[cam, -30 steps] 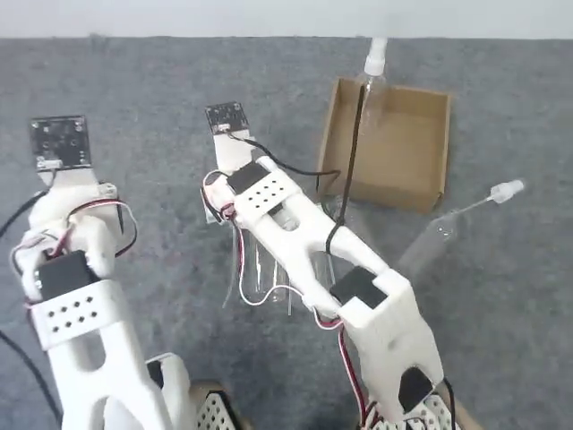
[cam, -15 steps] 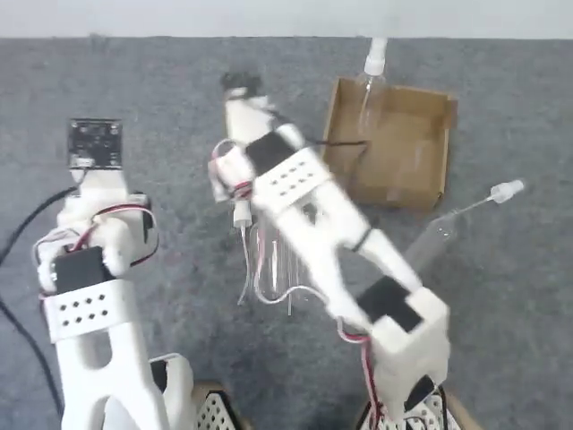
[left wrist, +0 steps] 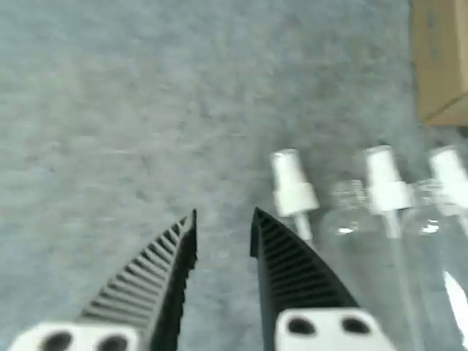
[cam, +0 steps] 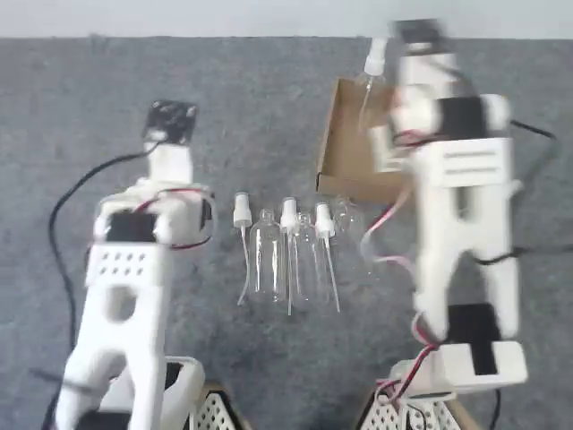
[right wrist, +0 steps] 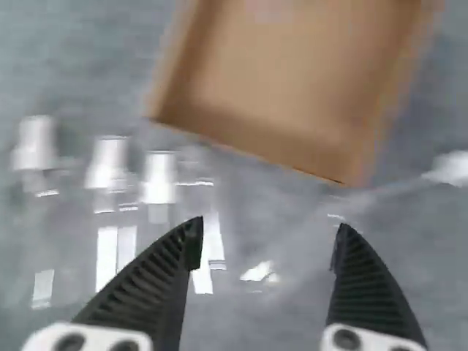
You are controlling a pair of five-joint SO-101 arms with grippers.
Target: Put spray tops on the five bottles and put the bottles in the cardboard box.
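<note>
Three white spray tops (cam: 242, 210) with long tubes lie in a row mid-table among clear bottles (cam: 267, 262) lying on their sides. The cardboard box (cam: 345, 152) sits at the back right, and a bottle with a spray top (cam: 374, 61) stands at its far edge. My left gripper (left wrist: 223, 219) is open a little above the grey mat, just beside the nearest spray top (left wrist: 292, 189). My right gripper (right wrist: 269, 230) is partly open and holds nothing, hovering by the box's (right wrist: 292, 73) near wall. Another topped bottle (right wrist: 447, 165) lies beside the box.
The left arm (cam: 134, 260) stands over the table's left half, the right arm (cam: 461, 179) over the right side, covering part of the box. Grey mat covers the whole table, and a pale wall runs along the back edge.
The right arm swung from over the row of bottles to the right, beside the box, uncovering the bottles and tops. The left arm moved right toward the row.
</note>
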